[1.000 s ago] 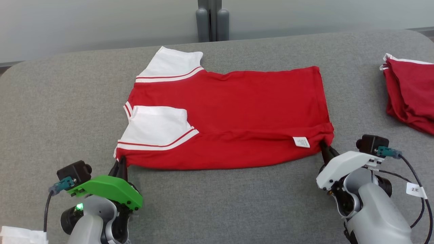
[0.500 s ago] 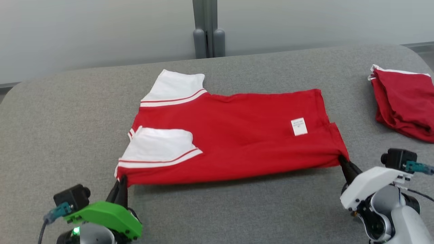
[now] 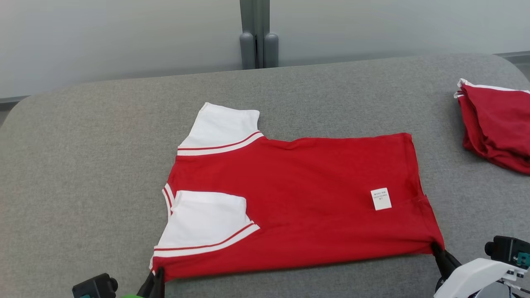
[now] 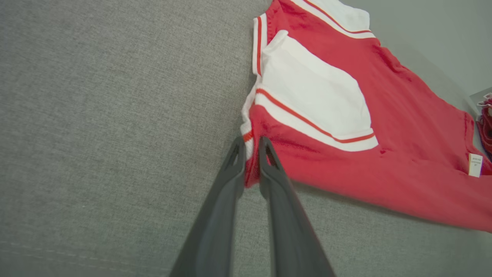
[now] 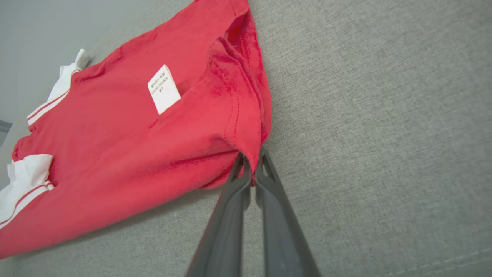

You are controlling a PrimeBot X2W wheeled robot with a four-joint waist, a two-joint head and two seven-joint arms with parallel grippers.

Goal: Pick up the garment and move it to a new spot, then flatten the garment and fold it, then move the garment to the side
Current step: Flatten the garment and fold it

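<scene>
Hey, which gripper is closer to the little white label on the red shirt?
Right. The right gripper pinches the shirt at the hem corner beside the label; the left gripper holds the far corner by the white sleeve.

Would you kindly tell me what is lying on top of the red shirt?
A white sleeve is folded onto the shirt, and a small white label lies near its hem. The cloth beneath them and the table under the shirt are covered.

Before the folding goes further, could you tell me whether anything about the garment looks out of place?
The white care label lies exposed on the red garment near its hem, beside a folded-over flap at the corner pinched by the right gripper, so that end isn't flat. Nothing looks damaged.
</scene>
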